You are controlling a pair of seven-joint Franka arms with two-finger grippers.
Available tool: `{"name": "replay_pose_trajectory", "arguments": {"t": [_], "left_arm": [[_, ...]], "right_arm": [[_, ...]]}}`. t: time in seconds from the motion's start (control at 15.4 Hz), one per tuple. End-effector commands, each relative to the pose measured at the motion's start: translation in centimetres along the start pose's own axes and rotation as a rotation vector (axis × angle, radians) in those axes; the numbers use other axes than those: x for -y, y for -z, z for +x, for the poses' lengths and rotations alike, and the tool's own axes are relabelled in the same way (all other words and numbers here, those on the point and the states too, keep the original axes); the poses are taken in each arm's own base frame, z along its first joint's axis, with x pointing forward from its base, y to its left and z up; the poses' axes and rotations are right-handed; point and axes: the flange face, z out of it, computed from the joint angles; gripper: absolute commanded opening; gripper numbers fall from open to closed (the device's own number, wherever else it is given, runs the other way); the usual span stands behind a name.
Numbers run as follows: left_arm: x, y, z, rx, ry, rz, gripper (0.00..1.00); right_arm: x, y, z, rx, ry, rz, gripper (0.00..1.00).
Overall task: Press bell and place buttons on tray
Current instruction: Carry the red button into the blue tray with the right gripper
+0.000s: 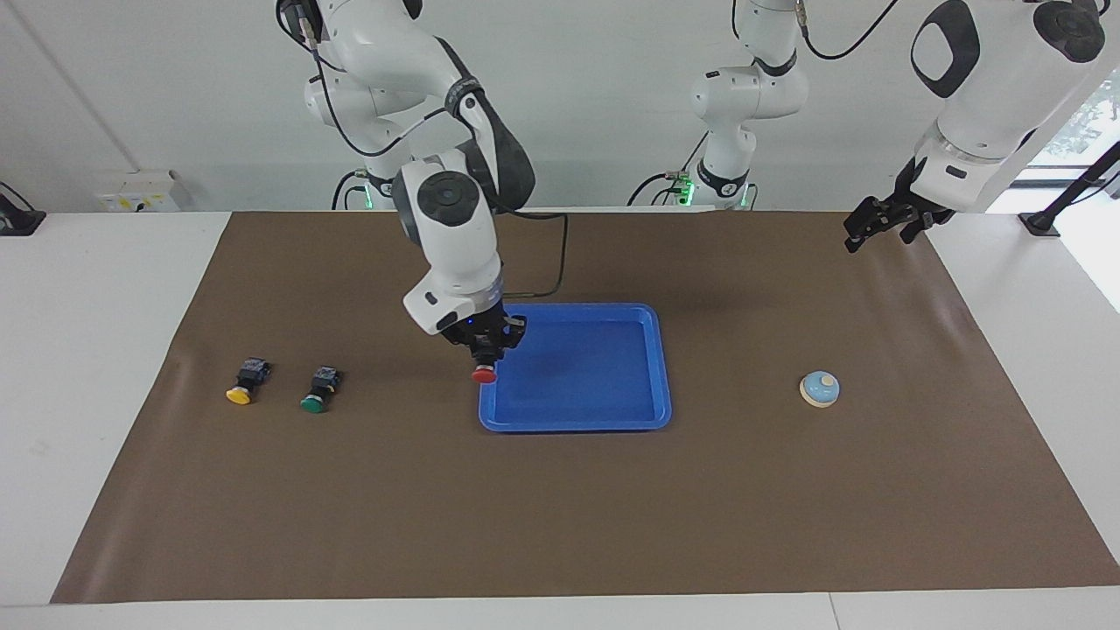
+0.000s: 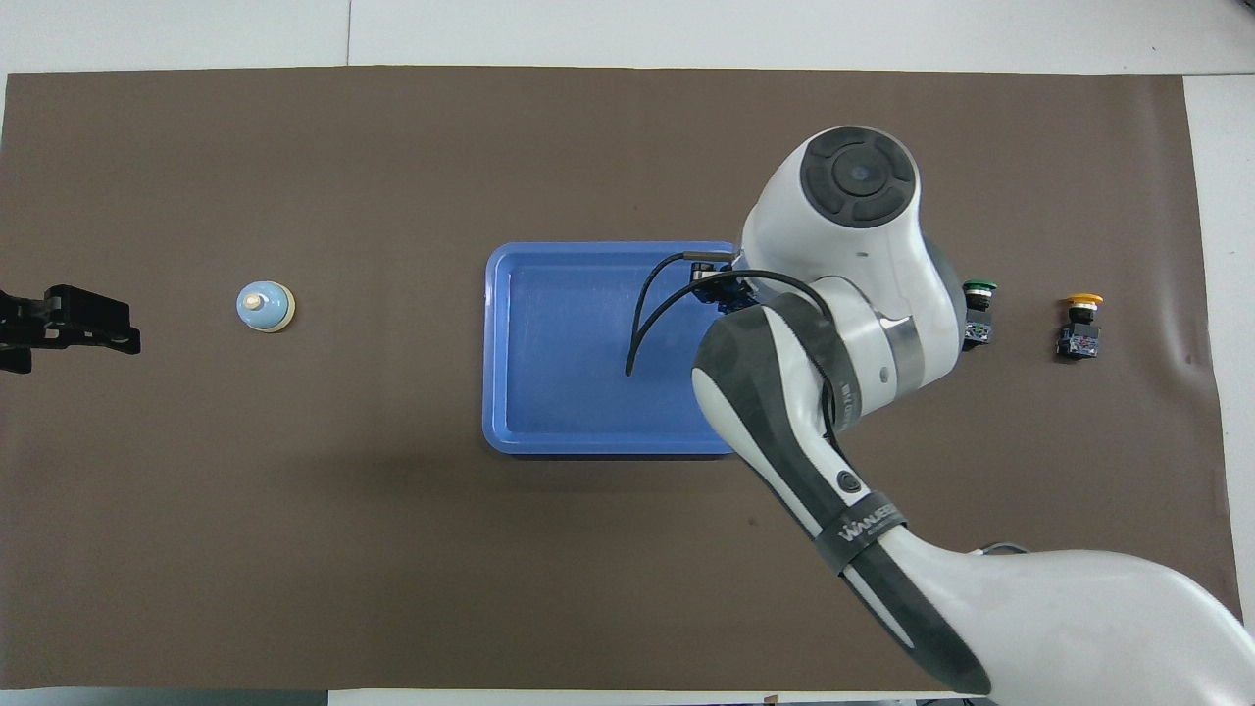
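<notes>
My right gripper (image 1: 486, 353) is shut on the red button (image 1: 484, 374) and holds it cap-down over the edge of the blue tray (image 1: 577, 424) toward the right arm's end. In the overhead view the arm's wrist hides the gripper and the red button over the tray (image 2: 500, 343). The green button (image 1: 319, 390) (image 2: 978, 312) and the yellow button (image 1: 246, 382) (image 2: 1080, 327) lie on the mat toward the right arm's end. The bell (image 1: 820, 388) (image 2: 265, 307) stands toward the left arm's end. My left gripper (image 1: 866, 229) (image 2: 69, 324) waits raised over the mat's edge beside the bell.
A brown mat (image 1: 560, 525) covers most of the white table. The right arm's black cable (image 2: 642, 324) hangs over the tray. The tray's floor holds nothing.
</notes>
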Motion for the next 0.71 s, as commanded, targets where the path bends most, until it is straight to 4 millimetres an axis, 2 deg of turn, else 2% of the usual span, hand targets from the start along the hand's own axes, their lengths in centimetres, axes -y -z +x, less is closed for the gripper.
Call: {"name": "replay_pose_trajectory", "arguments": {"t": [0.0, 0.06, 0.45, 0.65], "left_arm": [[0.2, 0.4, -0.1, 0.007, 0.003, -0.013, 1.0], [0.2, 0.4, -0.1, 0.007, 0.003, -0.013, 1.0], [0.2, 0.4, -0.1, 0.007, 0.003, -0.013, 1.0], [0.2, 0.5, -0.1, 0.006, 0.003, -0.013, 1.0]], "right_arm": [[2.6, -2.6, -1.4, 0.005, -0.036, 0.015, 0.0], [3.1, -3.7, -2.1, -0.002, -0.036, 0.019, 0.0], [1.5, -9.7, -3.9, -0.03, -0.043, 0.031, 0.0], [1.2, -10.4, -4.2, -0.027, -0.05, 0.028, 0.0]]}}
